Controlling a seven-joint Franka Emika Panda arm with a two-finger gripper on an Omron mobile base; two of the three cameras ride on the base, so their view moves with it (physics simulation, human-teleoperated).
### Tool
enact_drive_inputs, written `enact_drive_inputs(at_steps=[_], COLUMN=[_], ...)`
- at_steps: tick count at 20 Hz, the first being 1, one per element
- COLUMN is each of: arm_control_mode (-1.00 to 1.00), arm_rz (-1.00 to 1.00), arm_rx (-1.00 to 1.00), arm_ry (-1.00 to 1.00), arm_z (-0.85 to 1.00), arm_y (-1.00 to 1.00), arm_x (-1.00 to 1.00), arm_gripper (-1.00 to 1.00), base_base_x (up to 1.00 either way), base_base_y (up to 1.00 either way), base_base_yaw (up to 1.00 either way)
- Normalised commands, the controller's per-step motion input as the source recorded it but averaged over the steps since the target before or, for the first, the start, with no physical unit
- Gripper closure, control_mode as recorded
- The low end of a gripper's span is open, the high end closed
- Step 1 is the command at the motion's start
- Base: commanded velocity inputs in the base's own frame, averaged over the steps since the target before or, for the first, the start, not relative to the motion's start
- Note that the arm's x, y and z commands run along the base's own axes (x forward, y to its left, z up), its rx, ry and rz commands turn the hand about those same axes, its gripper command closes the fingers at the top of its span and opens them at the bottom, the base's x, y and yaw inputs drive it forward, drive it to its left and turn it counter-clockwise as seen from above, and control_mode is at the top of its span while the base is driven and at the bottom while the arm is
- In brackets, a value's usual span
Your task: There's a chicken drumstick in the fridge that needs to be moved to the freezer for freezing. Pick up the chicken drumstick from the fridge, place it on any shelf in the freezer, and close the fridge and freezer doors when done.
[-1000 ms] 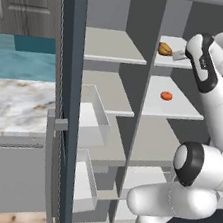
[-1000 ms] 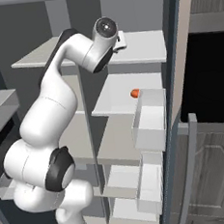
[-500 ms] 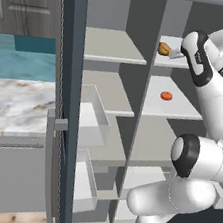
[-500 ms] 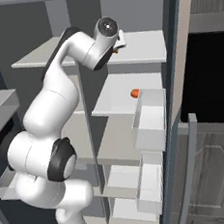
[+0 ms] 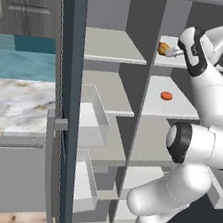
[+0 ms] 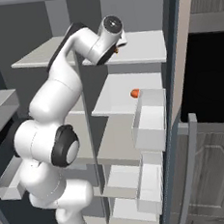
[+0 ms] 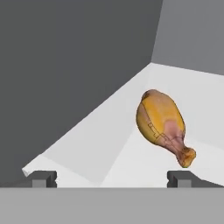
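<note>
Up on the fridge's [image 5: 184, 109] top shelf, the gripper [image 7: 112, 177] hangs wide open and empty, the chicken drumstick [image 7: 161, 124] lying just ahead toward its right finger, bone end slanting back at it.

Glossy golden chicken drumstick [image 7: 159, 124] on a matt white shelf [image 7: 109, 144].
</note>
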Motion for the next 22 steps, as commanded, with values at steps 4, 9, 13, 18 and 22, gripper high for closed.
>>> enact_drive_inputs(at_steps=[4,9,13,18,22], arm_control_mode=[-1.0,-1.0,-1.0,-1.0,-1.0], arm_rz=[0.07,0.03,0.01,0.0,0.0], arm_rx=[0.0,0.0,0.0,0.0,0.0], arm_ry=[0.07,0.0,0.0,0.0,0.0], arm_z=[-0.03,0.0,-0.07,-0.28,-0.26], arm_y=[0.0,-0.03,0.0,0.05,0.01], arm_x=[0.27,0.3,0.17,0.03,0.19], arm_gripper=[-1.0,-1.0,-1.0,-1.0,-1.0], base_base_x=[0.0,0.0,0.0,0.0,0.0], base_base_y=[0.0,0.0,0.0,0.0,0.0], base_base_yaw=[0.0,0.0,0.0,0.0,0.0])
